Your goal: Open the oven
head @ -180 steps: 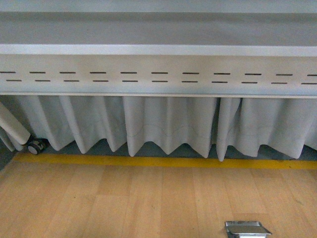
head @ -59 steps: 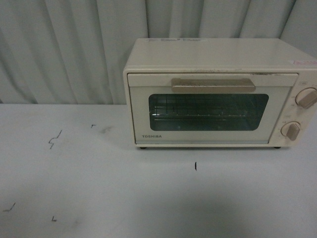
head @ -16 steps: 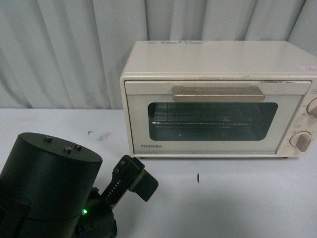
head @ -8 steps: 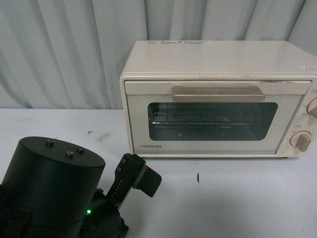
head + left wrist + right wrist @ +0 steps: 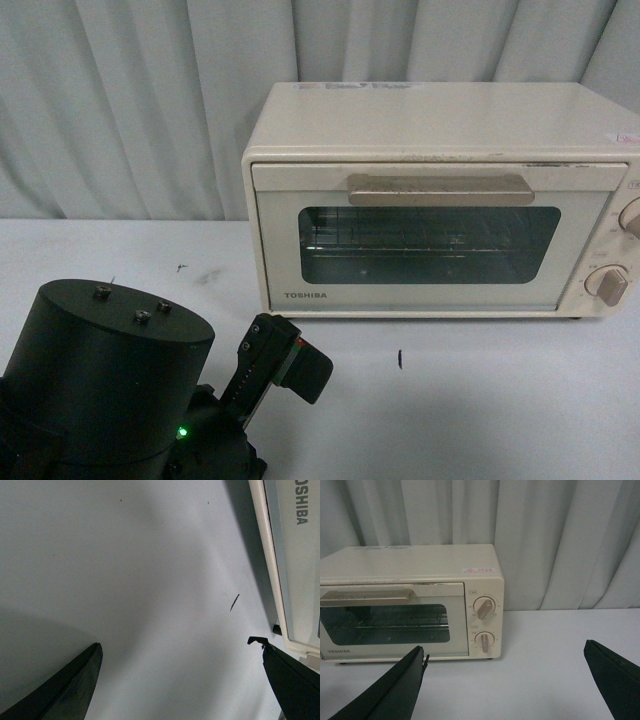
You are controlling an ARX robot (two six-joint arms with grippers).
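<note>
Left gripper (image 5: 182, 680) spread wide, holds nothing; fingers (image 5: 75, 685) cut off by picture edge. Right gripper (image 5: 505, 685) spread wide too, empty. We see oven (image 5: 440, 200) at 1 o'clock from our left arm (image 5: 105, 385). Door (image 5: 430, 245) shut, handle (image 5: 437, 189) along its top. Front view cuts off oven's right side, knobs (image 5: 483, 608) half lost there. Left arm hides table (image 5: 480, 400) at 7 o'clock. Bare table in front of door.

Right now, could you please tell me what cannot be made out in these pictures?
Oven: right side and upper knob cut by the front view's edge.
Oven-top sticker: print too small, right wrist view.
Dial markings: too small there.
Right gripper: outside the front view.
Left wrist view: shows only the oven's lower front corner.
</note>
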